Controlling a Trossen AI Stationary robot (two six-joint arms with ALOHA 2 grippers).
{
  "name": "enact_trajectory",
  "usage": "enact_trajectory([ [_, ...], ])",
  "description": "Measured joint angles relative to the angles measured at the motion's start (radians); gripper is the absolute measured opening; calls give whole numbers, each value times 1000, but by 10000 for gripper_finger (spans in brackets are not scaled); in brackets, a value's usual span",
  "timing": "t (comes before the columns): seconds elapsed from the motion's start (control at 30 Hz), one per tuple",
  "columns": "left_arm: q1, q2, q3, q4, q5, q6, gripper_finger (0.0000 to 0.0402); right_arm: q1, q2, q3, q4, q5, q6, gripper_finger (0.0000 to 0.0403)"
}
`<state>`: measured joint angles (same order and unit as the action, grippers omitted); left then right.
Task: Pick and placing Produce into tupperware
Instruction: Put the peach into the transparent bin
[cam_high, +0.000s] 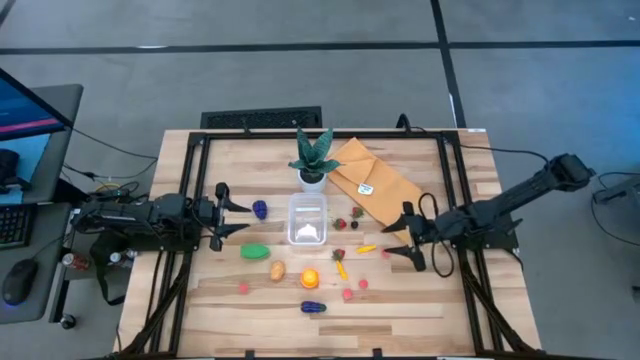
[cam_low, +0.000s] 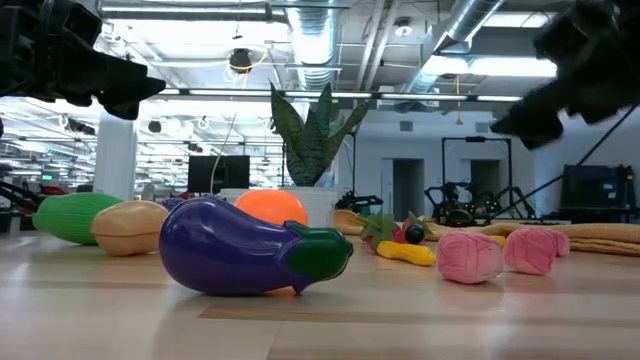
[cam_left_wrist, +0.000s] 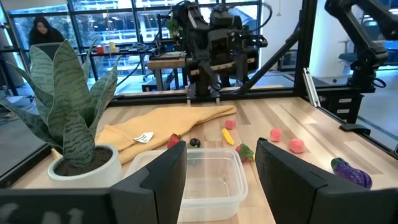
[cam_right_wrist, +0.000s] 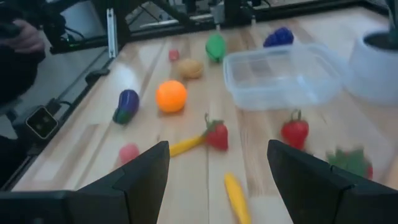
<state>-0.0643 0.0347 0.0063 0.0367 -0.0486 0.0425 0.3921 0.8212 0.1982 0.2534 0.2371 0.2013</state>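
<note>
**Two arms flank a clear container amid scattered toy produce**

A pale wooden slatted table (cam_high: 420, 300) carries the whole scene in the high view. The left gripper (cam_high: 232, 211) of the dark left arm hovers at nine o'clock from the container, fingers spread wide and holding nothing. The right gripper (cam_high: 412, 238) of the dark right arm hangs at three o'clock, also wide and empty. A mustard-yellow folded cloth (cam_high: 375, 180) lies at one o'clock, and a green-leafed plant in a white pot (cam_high: 313, 160) stands at twelve, just beside the container. The small clear rectangular plastic tupperware (cam_high: 308, 219) sits near the table's centre, with no produce inside. Around it lie a green toy vegetable (cam_high: 254, 252), a purple toy eggplant (cam_high: 313, 307), a round orange toy fruit (cam_high: 309, 279) and a tan toy potato (cam_high: 277, 270).
</note>
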Motion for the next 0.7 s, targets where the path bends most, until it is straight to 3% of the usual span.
enact_trajectory([
  [0.1,0,0,0,0,0,0,182,9,55,79,-112,0,-21,265],
  [0.23,0,0,0,-1,0,0,182,5,134,120,-250,0,122,265],
  [0.37,0,0,0,-1,1,-1,182,28,223,121,-280,0,261,265],
  [0.7,0,0,0,-1,2,-27,182,94,365,121,-275,43,369,265],
])
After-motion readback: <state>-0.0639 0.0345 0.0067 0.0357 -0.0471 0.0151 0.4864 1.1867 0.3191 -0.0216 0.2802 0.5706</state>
